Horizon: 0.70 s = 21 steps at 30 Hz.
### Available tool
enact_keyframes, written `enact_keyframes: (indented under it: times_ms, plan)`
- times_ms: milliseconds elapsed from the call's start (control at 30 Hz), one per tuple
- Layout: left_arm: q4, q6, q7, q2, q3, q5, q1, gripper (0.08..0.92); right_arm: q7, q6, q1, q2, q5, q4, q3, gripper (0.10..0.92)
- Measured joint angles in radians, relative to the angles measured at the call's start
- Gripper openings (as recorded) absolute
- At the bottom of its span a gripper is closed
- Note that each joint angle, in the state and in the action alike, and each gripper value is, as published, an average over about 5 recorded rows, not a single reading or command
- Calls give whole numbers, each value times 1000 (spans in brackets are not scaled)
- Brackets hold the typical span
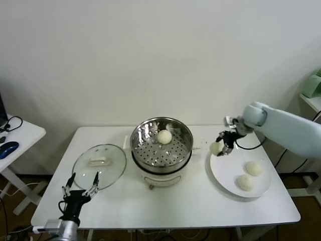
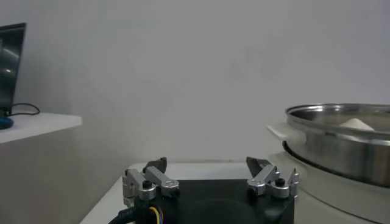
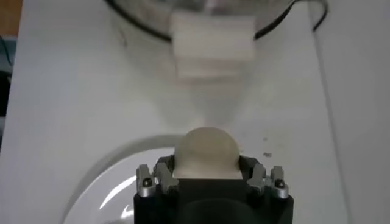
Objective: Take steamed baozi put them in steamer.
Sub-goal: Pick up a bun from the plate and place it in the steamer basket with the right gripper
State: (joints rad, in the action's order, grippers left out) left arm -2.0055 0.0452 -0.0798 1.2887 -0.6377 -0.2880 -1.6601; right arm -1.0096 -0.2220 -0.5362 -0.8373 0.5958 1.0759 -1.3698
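My right gripper (image 1: 220,145) is shut on a cream-white baozi (image 1: 216,148), held just above the left rim of the white plate (image 1: 225,173). The right wrist view shows that baozi (image 3: 206,152) squeezed between both fingers. Two more baozi (image 1: 253,168) (image 1: 245,183) lie on the plate. Another baozi (image 1: 164,136) rests on the perforated bottom of the shiny steamer (image 1: 142,145) at the table's middle. My left gripper (image 1: 79,183) hangs open and idle at the front left, near the glass lid.
A round glass lid (image 1: 99,165) lies flat left of the steamer. The steamer's white side handle (image 3: 212,42) points toward the plate. A side desk with a mouse (image 1: 7,148) stands at far left. The steamer rim (image 2: 341,119) shows right of my left gripper.
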Motion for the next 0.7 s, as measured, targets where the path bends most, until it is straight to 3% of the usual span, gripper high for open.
enact_keyframes:
  times_ms: [367,700]
  plan:
    - [-28,-3,0,7,5,1,-4,823,-15,-21,-223,-142,245,-21,-134,673]
    - [-58,-1,2,-1,-12,-1,-24,823,2,-37,-235,-344,323,-76,-152,662]
